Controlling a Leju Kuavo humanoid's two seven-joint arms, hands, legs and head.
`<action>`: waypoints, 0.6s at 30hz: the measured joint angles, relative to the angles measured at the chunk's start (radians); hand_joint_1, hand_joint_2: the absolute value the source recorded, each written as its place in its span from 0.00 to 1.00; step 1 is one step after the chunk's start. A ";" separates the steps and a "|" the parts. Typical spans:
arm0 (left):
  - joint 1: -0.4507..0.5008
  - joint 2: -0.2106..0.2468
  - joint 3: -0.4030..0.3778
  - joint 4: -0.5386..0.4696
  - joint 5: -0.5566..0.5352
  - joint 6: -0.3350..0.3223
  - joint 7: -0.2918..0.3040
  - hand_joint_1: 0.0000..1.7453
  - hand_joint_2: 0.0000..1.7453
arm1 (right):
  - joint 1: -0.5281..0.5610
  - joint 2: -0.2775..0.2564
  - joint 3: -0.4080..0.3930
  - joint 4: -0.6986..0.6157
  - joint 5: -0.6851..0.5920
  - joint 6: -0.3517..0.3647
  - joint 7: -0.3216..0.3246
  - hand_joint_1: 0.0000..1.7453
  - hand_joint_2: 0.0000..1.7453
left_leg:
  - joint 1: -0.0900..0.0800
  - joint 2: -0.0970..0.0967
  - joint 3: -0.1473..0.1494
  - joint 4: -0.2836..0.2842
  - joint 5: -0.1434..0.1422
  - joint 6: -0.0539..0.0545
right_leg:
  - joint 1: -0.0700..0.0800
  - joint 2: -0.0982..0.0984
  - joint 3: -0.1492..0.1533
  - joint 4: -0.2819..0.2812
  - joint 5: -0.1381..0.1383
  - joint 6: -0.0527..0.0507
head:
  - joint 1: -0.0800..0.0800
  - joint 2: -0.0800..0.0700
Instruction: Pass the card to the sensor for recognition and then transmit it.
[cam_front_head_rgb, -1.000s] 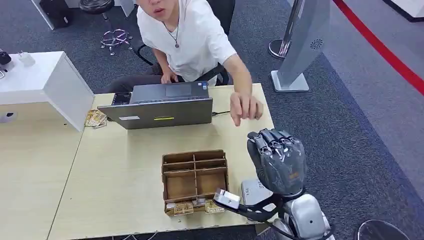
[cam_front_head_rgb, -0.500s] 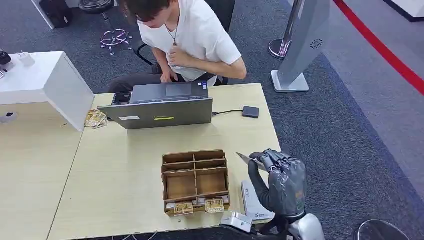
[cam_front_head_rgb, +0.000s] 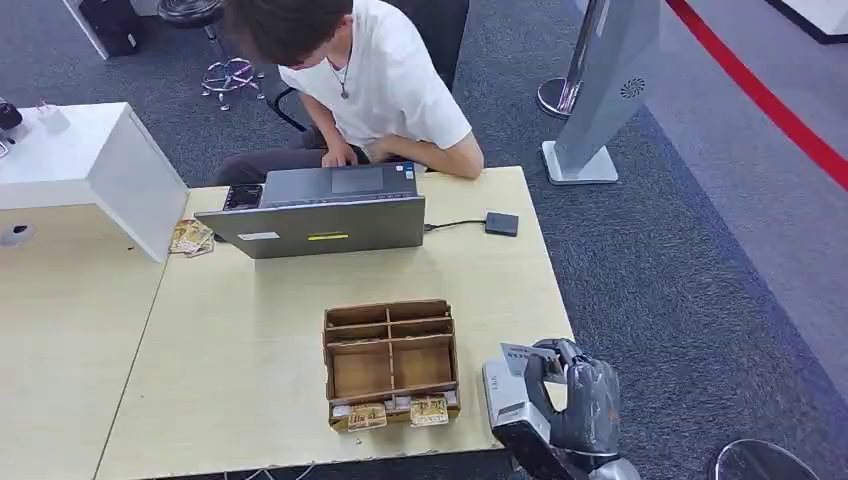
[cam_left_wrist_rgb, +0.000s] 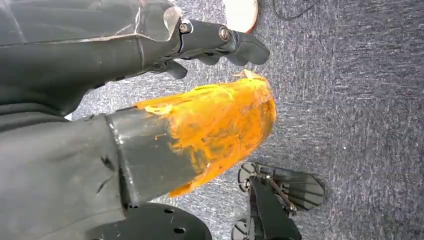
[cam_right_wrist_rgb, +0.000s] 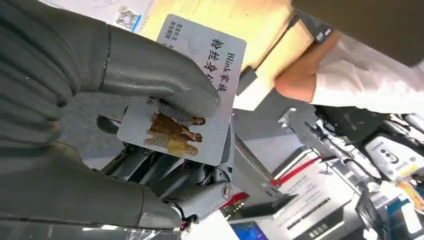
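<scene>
My right hand (cam_front_head_rgb: 580, 398) hangs at the table's front right corner and pinches a grey printed card (cam_front_head_rgb: 518, 357) between thumb and fingers. The right wrist view shows the card (cam_right_wrist_rgb: 186, 90) close up, with printed characters and a small picture, and the thumb (cam_right_wrist_rgb: 160, 75) pressing on its face. The card sits just above a flat white sensor pad (cam_front_head_rgb: 497, 385) lying on the table, which my hand partly hides. My left hand (cam_left_wrist_rgb: 150, 100) hangs over the carpet floor, holding nothing, its orange-smeared thumb apart from the dark fingers (cam_left_wrist_rgb: 230, 40).
A brown cardboard divider box (cam_front_head_rgb: 390, 358) with small packets along its front stands left of the sensor. A person sits behind an open grey laptop (cam_front_head_rgb: 320, 215) at the table's far edge. A small black device (cam_front_head_rgb: 502, 223) on a cable lies to the laptop's right.
My right hand has come down from mid-table height to the front right corner, and now shows the card in its fingers. The person's outstretched arm has gone back to the laptop.
</scene>
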 joint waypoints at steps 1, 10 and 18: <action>0.000 0.000 0.001 0.000 0.000 0.000 0.000 0.00 0.00 | 0.002 0.000 -0.002 0.007 -0.001 0.000 0.000 1.00 1.00 | 0.000 0.000 0.000 0.000 0.000 0.000 | 0.000 0.000 0.000 0.000 0.000 0.000 | 0.000 0.000; 0.003 0.001 0.009 0.000 0.000 0.005 0.002 0.00 0.00 | 0.004 0.000 -0.012 0.049 -0.074 0.005 0.002 1.00 1.00 | 0.000 0.000 0.000 0.000 0.000 0.000 | 0.000 0.000 0.000 0.000 0.000 0.000 | 0.000 0.000; 0.005 0.000 0.016 0.000 -0.018 0.006 -0.002 0.00 0.00 | 0.003 0.000 -0.047 0.113 -0.304 0.121 -0.072 1.00 1.00 | 0.000 0.000 0.000 0.000 0.000 0.000 | 0.000 0.000 0.000 0.000 0.000 0.000 | 0.000 0.000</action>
